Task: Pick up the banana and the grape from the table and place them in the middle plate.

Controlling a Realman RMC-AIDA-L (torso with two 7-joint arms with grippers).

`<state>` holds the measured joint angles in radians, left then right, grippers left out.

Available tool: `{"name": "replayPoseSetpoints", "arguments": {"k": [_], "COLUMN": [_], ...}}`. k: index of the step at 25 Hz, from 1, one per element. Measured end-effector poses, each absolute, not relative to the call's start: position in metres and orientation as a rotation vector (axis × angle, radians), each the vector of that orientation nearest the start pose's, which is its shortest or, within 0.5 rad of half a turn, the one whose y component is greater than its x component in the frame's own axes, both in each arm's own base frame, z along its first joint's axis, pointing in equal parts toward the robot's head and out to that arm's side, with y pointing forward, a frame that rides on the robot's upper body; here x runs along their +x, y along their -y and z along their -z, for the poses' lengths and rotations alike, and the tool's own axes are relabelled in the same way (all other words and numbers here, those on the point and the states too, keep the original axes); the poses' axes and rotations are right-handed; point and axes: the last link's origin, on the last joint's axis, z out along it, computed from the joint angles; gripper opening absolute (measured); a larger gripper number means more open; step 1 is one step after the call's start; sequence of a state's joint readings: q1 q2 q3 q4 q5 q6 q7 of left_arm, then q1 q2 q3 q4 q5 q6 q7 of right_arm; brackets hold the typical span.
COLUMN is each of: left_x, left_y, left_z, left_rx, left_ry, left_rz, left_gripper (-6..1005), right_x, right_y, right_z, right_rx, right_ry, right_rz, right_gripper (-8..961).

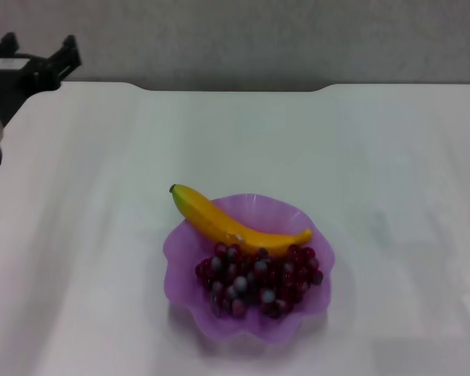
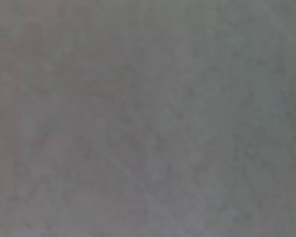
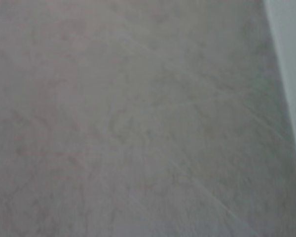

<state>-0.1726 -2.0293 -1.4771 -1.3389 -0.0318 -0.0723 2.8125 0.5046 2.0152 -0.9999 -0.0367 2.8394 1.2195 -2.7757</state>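
Left claw (image 1: 39, 63) is seen moving at the surface's far left corner; its opening cannot be told. Right claw is not seen. Banana (image 1: 235, 225) and grape (image 1: 258, 280) are lying touching inside middle plate (image 1: 180, 251) on surface (image 1: 376, 157).

One banana (image 1: 233, 225), one bunch of grapes (image 1: 257, 280) and one purple plate (image 1: 180, 249) are counted on one white table (image 1: 376, 157). One gripper (image 1: 33, 64) is seen at the far left corner; no second gripper is shown.
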Motion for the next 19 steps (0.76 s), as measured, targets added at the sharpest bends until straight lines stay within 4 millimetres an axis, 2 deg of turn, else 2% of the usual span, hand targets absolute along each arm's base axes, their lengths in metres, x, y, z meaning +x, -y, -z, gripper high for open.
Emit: {"name": "replayPoseSetpoints", "arguments": {"k": [6, 12, 19], "left_x": [-0.249, -0.263, -0.275], "left_y": [-0.390, -0.387, -0.393], "left_z": [-0.063, -0.062, -0.059], "left_rx": [-1.608, -1.590, -1.591], "left_ry": [0.617, 0.577, 0.622], "left_rz": [0.666, 0.696, 0.636], "left_gripper": [896, 896, 896], "right_x": [0.345, 0.341, 0.337], "right_y": [-0.357, -0.361, -0.372], "right_z": [-0.052, -0.053, -0.048], "right_rx": [-1.457, -1.464, -1.502], "right_ry": [-0.457, -0.445, -0.447], "right_rz": [-0.681, -0.683, -0.650], "right_gripper": [877, 877, 877]}}
